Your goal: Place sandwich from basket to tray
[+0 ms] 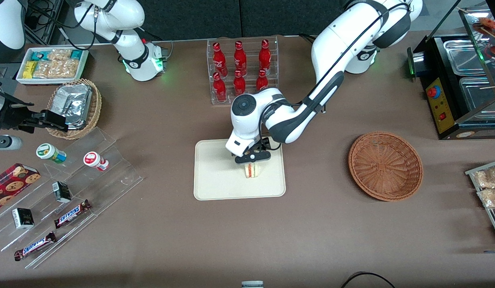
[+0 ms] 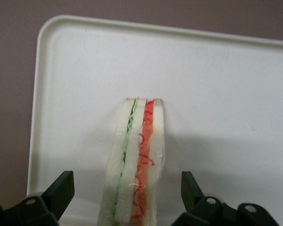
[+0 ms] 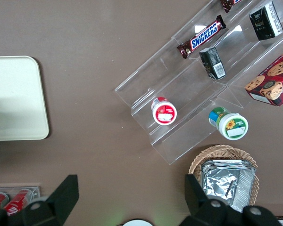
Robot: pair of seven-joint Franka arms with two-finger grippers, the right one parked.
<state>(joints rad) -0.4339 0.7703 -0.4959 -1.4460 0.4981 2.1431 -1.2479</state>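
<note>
One sandwich (image 1: 252, 170) stands on its edge on the cream tray (image 1: 215, 180), near the middle of the front view. The gripper (image 1: 253, 157) sits right above it, with its fingers (image 2: 61, 188) spread apart on each side. They do not touch the bread. The stripes of filling run straight out from the gripper, down the gap between the two fingers. The brown wicker basket (image 1: 385, 166) sits well apart, at the right of the front view. So I think the gripper can just go straight up.
</note>
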